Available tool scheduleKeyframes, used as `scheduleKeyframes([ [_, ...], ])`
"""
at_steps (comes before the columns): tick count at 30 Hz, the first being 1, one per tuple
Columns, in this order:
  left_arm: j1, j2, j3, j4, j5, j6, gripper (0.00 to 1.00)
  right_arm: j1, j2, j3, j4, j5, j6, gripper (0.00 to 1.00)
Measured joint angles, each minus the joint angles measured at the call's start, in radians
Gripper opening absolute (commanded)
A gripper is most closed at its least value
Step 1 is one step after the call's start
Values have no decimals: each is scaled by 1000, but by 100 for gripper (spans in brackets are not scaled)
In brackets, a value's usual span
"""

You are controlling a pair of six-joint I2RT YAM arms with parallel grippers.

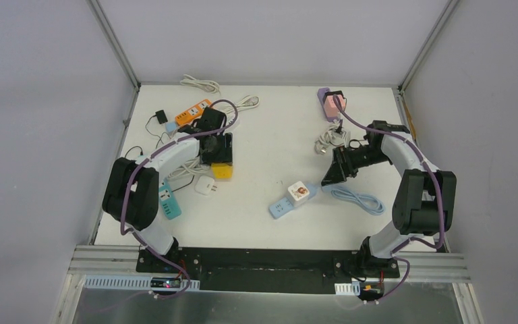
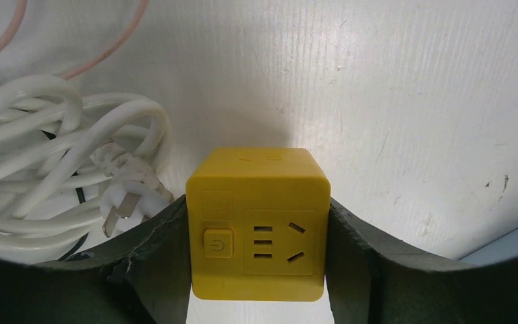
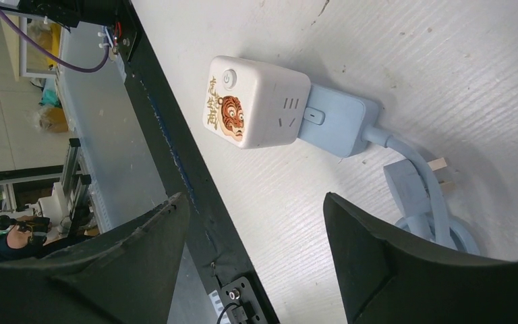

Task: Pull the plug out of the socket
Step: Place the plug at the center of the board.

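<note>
Just right of the table's (image 1: 270, 131) centre, toward the near edge, lies the one white cube socket (image 1: 299, 192) (image 3: 256, 101), with a tiger sticker and a power button on one face. The right wrist view shows the cable end of one light-blue strip socket (image 3: 337, 121), with the cube plugged onto the strip. Its blue cable (image 3: 415, 162) (image 1: 359, 199) loops away to one free blue plug (image 3: 408, 185) with bare prongs. From above, a pale blue block (image 1: 282, 208) touches the cube's near-left side; whether it is part of that same strip I cannot tell. The right gripper (image 1: 326, 179) (image 3: 253, 202) hovers just right of the cube, its two fingers spread wide with nothing between them, touching neither cube nor plug. Well apart on the left, the left gripper (image 1: 220, 160) (image 2: 257, 209) has both fingers pressed flat on opposite sides of the one yellow cube socket (image 2: 256, 172) (image 1: 222, 171). The face of this cube toward the camera shows one power button and five slots. Beside it in the left wrist view lies one white cord bundle (image 2: 47, 169), with one white pronged plug (image 2: 125, 199) resting on it. Farther out, the top view shows three other strips: an orange strip socket (image 1: 194, 110) at the back left, a teal strip socket (image 1: 168, 200) by the left arm, and a lilac strip socket (image 1: 327, 102) at the back right. It also shows one small white plug (image 1: 205, 187) and one black adapter (image 1: 161, 116).
</note>
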State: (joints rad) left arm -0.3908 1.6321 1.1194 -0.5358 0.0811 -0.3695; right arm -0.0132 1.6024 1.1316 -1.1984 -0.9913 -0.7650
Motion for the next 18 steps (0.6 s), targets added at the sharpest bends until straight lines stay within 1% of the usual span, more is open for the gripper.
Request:
scheduleKeyframes([
  [7, 2, 19, 24, -24, -2, 27, 50, -11, 0, 0, 8, 6, 1, 76],
  [12, 6, 34, 42, -29, -4, 29, 64, -20, -1, -2, 10, 6, 2, 76],
  [14, 6, 34, 45, -32, -10, 31, 66, -23, -3, -5, 13, 6, 2, 76],
  [16, 6, 34, 48, -39, -19, 30, 71, -26, -3, -8, 18, 6, 3, 76],
  [17, 6, 34, 51, -44, -22, 30, 75, -27, -3, -10, 19, 6, 3, 76],
  [18, 6, 34, 52, -45, -24, 30, 77, -27, -3, -10, 19, 6, 3, 76],
])
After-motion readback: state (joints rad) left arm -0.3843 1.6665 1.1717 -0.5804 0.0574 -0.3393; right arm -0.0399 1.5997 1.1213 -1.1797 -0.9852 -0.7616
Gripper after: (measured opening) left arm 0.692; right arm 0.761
